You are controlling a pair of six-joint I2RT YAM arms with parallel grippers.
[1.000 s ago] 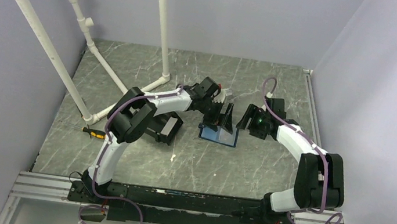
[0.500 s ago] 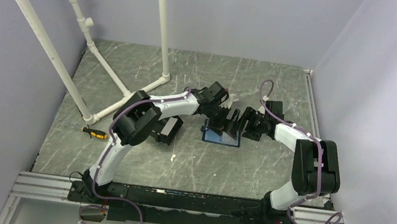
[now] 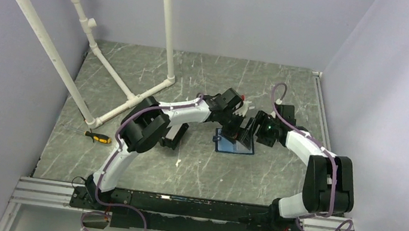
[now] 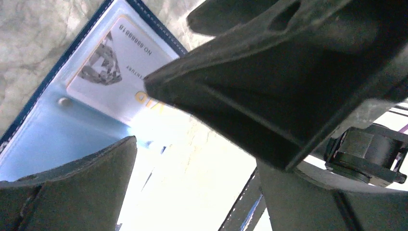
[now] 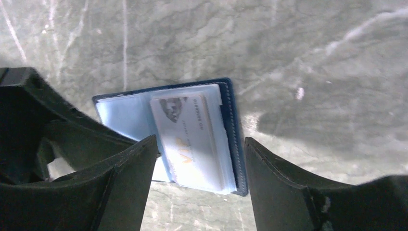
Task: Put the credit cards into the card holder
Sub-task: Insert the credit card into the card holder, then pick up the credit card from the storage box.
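One small, flat navy-blue card holder point(image 3: 227, 148) lies opened out on the grey, white-veined stone-look tabletop point(image 3: 194, 168), its stitched dark edge framing a glossy light-blue lining. Against that lining, on one half of the holder, sits a thin pale whitish rectangular card point(image 5: 192, 139) printed with a grey diamond picture, a line of small digits and gold lettering; whether it is fully inside a pocket cannot be told. Beside the card, a small round snap stud point(image 4: 62, 101) shows on the lining. The left hand point(image 3: 236, 127) hangs low over the holder with its matte black wedge-shaped fingers point(image 4: 72, 187) spread wide, grasping nothing. The right hand point(image 5: 200, 144) is released too, its dark fingers standing to either side of the half that carries the card. The two hands are close together above the holder, and whether any fingertip touches it cannot be told. To the left, half hidden by the left arm, rests a black plastic bin point(image 3: 172, 136); further left lie a yellow-and-black-handled screwdriver point(image 3: 96, 136) and a white plastic pipe frame point(image 3: 127, 92)
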